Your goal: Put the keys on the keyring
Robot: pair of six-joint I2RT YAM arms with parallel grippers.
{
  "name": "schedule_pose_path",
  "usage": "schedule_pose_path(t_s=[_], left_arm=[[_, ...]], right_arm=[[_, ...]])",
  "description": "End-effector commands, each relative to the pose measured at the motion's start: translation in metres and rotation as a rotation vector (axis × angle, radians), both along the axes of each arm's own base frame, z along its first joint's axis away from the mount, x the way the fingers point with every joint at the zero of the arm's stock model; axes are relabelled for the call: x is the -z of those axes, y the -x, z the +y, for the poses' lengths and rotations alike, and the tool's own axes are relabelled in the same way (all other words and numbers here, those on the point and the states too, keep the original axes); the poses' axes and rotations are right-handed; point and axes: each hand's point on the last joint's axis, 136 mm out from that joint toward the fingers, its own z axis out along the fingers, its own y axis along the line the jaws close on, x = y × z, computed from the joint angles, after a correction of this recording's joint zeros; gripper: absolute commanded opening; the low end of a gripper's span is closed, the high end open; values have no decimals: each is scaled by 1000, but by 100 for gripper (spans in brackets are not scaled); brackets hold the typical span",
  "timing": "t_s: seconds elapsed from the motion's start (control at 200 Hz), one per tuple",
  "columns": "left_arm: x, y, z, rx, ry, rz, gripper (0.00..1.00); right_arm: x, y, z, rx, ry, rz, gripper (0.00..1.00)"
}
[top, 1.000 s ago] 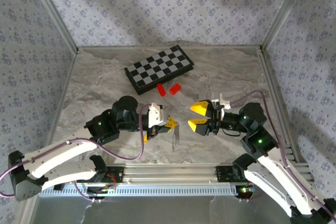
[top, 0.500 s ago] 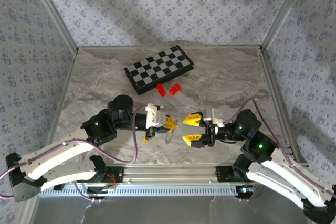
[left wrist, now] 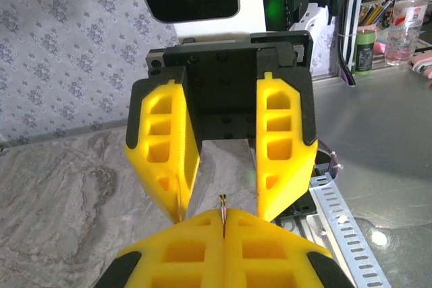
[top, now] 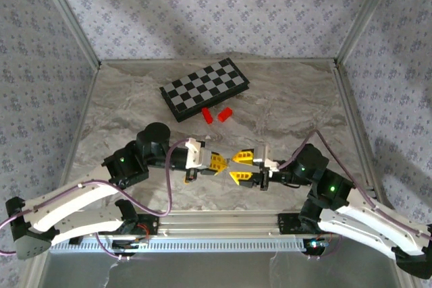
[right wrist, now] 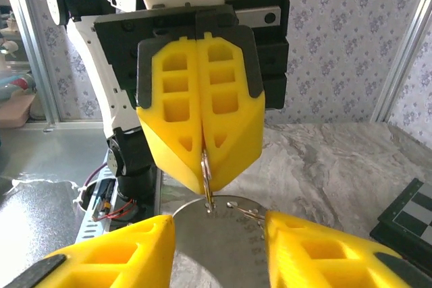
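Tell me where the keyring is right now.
The keyring hangs pinched in the shut left gripper, between the open fingers of the right gripper, at front centre of the table in the top view, nearer than the chessboard.

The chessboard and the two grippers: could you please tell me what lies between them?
Two red blocks at the chessboard's near edge, then bare table, seen in the top view.
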Motion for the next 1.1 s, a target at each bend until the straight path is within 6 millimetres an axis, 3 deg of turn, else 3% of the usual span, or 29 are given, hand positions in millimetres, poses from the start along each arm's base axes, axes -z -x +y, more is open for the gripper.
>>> schedule_pose_path(t_s=[0.0,0.525,0.68,1.094], left_arm=[[-28,10,5,41,66,-57,0],[-22,12,2,50,43,-55,0],[-21,12,2,50,42,-53,0],[-19,6,1,18,35,-52,0]], right_arm=[[-18,2,-1,4,-30,-33,35],[-21,5,2,-10,-87,-7,27],[-19,2,3,1,-80,-2,19],[-9,8,9,-44,-46,22,19]])
